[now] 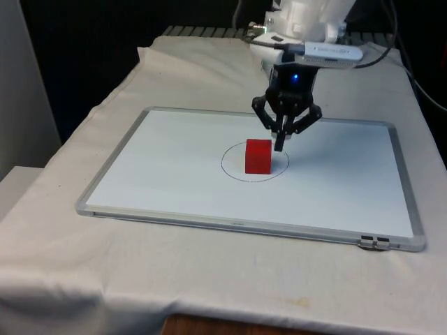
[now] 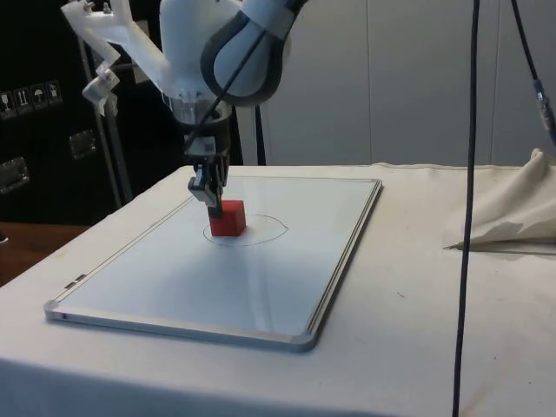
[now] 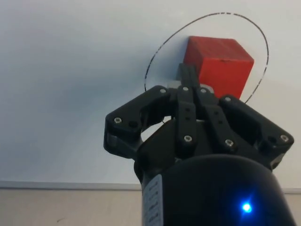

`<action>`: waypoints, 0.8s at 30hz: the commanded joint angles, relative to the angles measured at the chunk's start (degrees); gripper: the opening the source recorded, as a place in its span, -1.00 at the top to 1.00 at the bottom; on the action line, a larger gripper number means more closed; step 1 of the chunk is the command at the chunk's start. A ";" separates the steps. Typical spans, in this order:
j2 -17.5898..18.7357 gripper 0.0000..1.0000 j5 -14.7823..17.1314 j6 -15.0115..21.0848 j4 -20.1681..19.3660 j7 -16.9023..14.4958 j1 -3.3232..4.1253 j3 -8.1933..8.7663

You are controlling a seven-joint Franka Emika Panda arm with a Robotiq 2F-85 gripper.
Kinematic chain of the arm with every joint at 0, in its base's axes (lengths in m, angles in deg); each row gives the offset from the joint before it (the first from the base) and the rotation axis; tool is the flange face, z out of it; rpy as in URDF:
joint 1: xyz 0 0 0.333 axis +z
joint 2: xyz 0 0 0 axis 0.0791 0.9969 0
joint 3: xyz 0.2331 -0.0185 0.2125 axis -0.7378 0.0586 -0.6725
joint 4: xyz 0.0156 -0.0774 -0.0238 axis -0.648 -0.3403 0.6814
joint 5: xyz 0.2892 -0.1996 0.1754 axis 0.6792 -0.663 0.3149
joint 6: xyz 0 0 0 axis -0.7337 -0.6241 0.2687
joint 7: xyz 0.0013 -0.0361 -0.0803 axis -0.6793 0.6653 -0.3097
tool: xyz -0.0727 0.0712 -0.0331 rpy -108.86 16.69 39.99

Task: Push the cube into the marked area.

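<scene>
Front view — red cube (image 1: 258, 155) sitting inside drawn circle (image 1: 232, 172) on whiteboard (image 1: 167, 167); gripper (image 1: 281, 143), fingers pressed together, near cube's side.

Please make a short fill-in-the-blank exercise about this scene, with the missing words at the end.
1. The cube is ____ in colour.
2. The cube stands ____ the drawn circle.
3. The circle is drawn on a ____ with a metal frame.
4. The claw has its fingers ____ together, beside the cube.

Missing words: red; inside; whiteboard; closed
</scene>
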 commanded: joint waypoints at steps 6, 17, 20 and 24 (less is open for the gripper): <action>-3.61 0.99 -0.92 -3.38 -0.34 -0.11 0.74 -0.17; -7.45 0.99 -0.86 -7.16 0.40 -2.41 0.34 -0.17; -8.14 0.99 -0.69 -8.31 1.09 -2.81 0.23 0.23; -9.11 0.99 -0.63 -10.89 2.69 -3.04 0.06 0.86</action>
